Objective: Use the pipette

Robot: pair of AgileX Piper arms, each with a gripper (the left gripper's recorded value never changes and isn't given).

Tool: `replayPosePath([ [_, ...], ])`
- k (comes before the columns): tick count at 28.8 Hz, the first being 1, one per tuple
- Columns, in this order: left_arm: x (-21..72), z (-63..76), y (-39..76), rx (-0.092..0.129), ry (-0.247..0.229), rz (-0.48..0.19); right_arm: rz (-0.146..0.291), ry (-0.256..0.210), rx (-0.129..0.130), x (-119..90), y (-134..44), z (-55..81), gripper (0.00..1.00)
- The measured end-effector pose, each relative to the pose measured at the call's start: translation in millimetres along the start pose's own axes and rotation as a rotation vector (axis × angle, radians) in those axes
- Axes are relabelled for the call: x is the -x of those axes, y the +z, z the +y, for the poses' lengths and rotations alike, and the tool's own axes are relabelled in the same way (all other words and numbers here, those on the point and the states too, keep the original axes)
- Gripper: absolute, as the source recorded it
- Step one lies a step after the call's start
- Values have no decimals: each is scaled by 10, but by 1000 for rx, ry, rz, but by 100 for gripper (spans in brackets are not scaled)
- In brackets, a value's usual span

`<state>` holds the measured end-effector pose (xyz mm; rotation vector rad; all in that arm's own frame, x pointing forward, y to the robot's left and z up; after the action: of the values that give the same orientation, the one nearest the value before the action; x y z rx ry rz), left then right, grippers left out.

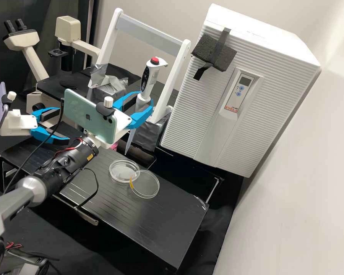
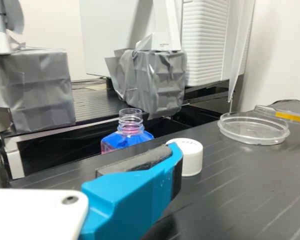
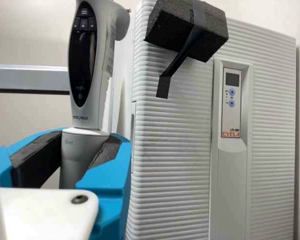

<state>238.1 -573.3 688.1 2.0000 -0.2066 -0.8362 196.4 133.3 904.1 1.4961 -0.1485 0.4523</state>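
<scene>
Pipette (image 1: 148, 78), probably light, stiff plastic with a thin, fragile tip, hangs upright above the counter (image 1: 153, 221), clamped at its lower barrel by the right pincer (image 1: 140, 108), seemingly a firmer hold than the slick handle; the left pincer (image 1: 49, 124) gapes empty.

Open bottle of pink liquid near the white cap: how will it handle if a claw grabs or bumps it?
The bottle would likely spill if tipped: its neck is open, the white cap off beside it. Liquid reaches its shoulder, so probably fairly heavy for its size. Smooth clear walls may slip.
</scene>
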Motion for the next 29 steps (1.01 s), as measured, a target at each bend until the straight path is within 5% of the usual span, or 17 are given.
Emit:
replayPosePath([
  [13, -30, -4, -2, -1, 0, -2, -32, 9, 47, 68, 75, 53, 0],
  [29, -34, -4, 14, -9, -2, -15, -48, -5, 52, 91, 114, 38, 0],
])
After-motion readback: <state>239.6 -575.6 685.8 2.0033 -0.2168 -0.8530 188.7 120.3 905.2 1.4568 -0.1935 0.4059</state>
